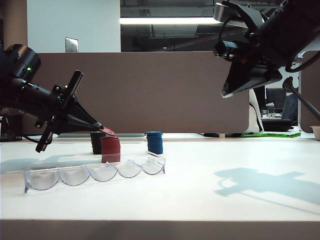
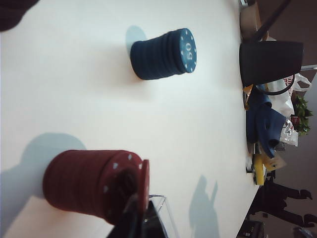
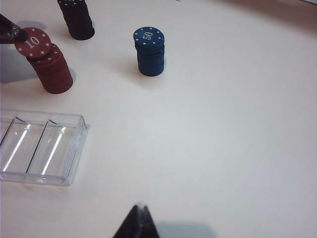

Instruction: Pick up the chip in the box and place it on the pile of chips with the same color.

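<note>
Behind white table (image 1: 240,165), brown partition (image 1: 150,90) stands.

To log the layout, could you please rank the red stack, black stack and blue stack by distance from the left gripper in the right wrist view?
1. Red stack: directly under the left gripper, which holds the red chip.
2. Black stack: just beyond the red one.
3. Blue stack: farthest, off to the side.

Our left gripper (image 1: 106,131) low, angled down, jaws pinched closed, our right gripper (image 3: 138,220) raised high, fingers together.
</note>
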Motion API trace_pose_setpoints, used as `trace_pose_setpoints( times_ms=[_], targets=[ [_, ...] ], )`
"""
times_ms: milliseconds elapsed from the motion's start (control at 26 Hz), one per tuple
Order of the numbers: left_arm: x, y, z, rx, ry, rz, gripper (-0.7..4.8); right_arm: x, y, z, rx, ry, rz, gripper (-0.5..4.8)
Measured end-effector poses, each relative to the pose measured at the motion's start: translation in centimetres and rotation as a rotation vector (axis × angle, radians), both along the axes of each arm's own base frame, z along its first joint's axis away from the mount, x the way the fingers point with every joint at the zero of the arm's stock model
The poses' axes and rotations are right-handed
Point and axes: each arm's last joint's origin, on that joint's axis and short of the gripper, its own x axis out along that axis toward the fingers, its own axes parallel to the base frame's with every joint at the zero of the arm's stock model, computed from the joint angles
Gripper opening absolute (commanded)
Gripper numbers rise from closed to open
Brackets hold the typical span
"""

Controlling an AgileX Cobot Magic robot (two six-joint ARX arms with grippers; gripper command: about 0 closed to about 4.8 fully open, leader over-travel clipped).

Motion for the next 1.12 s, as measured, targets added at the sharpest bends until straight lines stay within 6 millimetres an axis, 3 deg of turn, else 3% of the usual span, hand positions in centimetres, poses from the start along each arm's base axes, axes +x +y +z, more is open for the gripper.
trace_pose_setpoints(
  times_ms=[1115],
  targets=[
    [0.09,0.08,-0.06,0.027,-0.001,0.037,0.27,0.00,0.00,0.00,0.000,0.000,0.000,-0.06]
  ],
)
